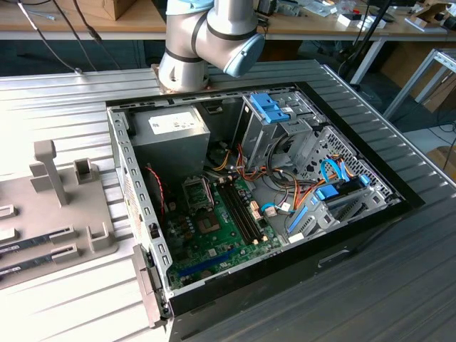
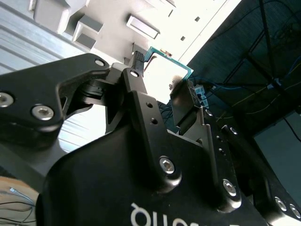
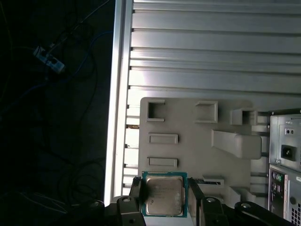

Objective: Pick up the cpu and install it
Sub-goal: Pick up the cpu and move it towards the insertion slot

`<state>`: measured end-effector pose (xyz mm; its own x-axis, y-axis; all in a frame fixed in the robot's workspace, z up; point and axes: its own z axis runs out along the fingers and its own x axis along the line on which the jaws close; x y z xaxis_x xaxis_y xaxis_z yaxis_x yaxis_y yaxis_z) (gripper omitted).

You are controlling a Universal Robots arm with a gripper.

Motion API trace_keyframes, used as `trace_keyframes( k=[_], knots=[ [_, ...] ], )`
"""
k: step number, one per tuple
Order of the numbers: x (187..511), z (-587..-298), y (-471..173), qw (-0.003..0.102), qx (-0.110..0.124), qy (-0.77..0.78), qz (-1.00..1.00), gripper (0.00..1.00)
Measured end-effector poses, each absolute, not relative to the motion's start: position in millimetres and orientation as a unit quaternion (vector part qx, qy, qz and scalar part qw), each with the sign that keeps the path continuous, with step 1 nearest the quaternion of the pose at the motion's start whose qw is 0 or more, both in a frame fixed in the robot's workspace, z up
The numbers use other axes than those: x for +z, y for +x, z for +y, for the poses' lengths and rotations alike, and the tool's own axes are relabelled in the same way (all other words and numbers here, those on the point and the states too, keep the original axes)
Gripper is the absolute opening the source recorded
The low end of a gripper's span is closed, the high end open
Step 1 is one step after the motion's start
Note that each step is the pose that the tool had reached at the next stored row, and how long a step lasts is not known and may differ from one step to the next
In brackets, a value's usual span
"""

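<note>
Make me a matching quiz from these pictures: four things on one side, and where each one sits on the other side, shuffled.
Things:
1. cpu
2. power supply
3. beige parts holder
4. motherboard

Places:
a. flat on the floor of the computer case
b. on the ribbed table, outside the case
c. between the fingers of the gripper
d. in the case corner nearest the arm

Pairs: 1-c, 2-d, 3-b, 4-a

First wrist view: cpu (image 3: 163,195) side edges behind claw (image 3: 164,189); computer case (image 3: 285,141) cut by frame edge.
</note>
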<state>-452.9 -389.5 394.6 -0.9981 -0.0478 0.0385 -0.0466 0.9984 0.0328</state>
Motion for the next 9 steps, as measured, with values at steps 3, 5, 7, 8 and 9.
trace_keyframes(
  k=[3,5,7,8,9],
  knots=[
    [396.9,-389.5,-452.9,0.020,-0.016,0.024,-0.999,0.47],
    [397.9,-389.5,-452.9,0.020,-0.016,0.024,-0.999,0.47],
    [399.5,-389.5,-452.9,0.020,-0.016,0.024,-0.999,0.47],
    [400.1,-389.5,-452.9,0.020,-0.016,0.024,-0.999,0.47],
    [401.0,-389.5,-452.9,0.020,-0.016,0.024,-0.999,0.47]
  ],
)
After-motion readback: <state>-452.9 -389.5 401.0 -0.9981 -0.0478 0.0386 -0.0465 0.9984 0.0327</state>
